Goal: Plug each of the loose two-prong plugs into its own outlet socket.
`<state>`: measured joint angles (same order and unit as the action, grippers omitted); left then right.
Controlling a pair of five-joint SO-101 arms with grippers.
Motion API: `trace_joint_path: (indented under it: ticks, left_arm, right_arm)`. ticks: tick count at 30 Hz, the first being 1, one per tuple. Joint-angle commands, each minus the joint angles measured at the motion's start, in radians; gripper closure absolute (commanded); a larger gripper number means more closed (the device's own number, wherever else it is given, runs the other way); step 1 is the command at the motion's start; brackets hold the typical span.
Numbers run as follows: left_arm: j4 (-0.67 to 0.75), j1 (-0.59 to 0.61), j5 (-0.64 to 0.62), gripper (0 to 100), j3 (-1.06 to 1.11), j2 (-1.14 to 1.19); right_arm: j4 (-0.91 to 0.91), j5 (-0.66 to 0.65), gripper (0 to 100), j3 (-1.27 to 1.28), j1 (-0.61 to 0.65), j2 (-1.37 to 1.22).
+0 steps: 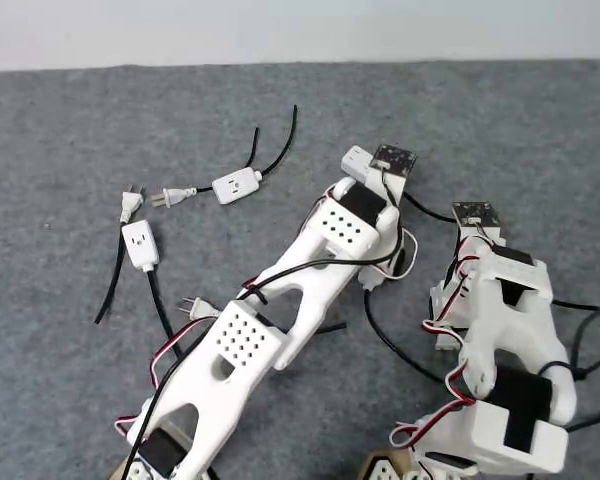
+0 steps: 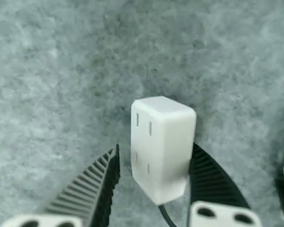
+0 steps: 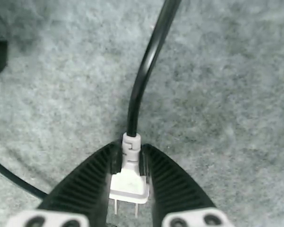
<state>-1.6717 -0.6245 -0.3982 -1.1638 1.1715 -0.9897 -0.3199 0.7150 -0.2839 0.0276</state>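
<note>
A white outlet socket [image 2: 163, 142] with a black cord lies on the grey carpet between the fingers of my open left gripper [image 2: 155, 151]. One finger [image 2: 204, 172] is against its side, and the other [image 2: 102, 182] stands a little apart from it. From above, this socket [image 1: 354, 158] sits near the middle. My right gripper [image 3: 130, 151] is shut on a white two-prong plug [image 3: 129, 182] whose black cord [image 3: 146, 71] runs away from the fingers. Another plug [image 1: 202, 309] lies beside the left arm.
At the far left lie a second socket [image 1: 237, 185] with a plug [image 1: 173, 197] next to it, a third socket [image 1: 140, 244], and a plug [image 1: 130, 205] on a black cord. Black cords loop between the two arms.
</note>
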Motion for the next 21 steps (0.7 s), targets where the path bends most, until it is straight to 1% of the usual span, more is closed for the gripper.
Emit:
trace_joint_path:
  ticks: [1,4,8,10,12,15,18,21]
  left_arm:
    - [0.023,-0.003,-0.014,78,-0.015,-0.011]
    - [0.006,-0.002,-0.014,78,-0.048,-0.023]
    - [-0.072,-0.005,-0.014,79,-0.137,-0.032]
    - [-0.086,-0.008,-0.014,80,-0.166,-0.034]
    - [-0.086,-0.012,-0.014,85,-0.168,-0.040]
    - [-0.086,-0.026,-0.014,99,-0.165,-0.061]
    - [-0.089,-0.029,-0.011,99,-0.148,-0.103]
    - [-0.089,-0.023,-0.009,99,-0.041,-0.190]
  right_arm:
    - [0.022,-0.011,99.1,-0.055,-0.002,-0.005]
    - [0.022,-0.011,99.1,-0.055,-0.002,-0.005]
    - [0.022,-0.011,99.1,-0.055,-0.002,-0.005]
    - [0.022,-0.012,99.1,-0.055,-0.001,-0.005]
    - [0.022,-0.012,99.1,-0.055,0.001,-0.005]
    - [0.022,-0.012,99.1,-0.055,0.001,-0.005]
    - [0.022,-0.012,99.1,-0.055,0.001,-0.005]
    - [0.022,-0.012,99.1,-0.055,0.001,-0.005]
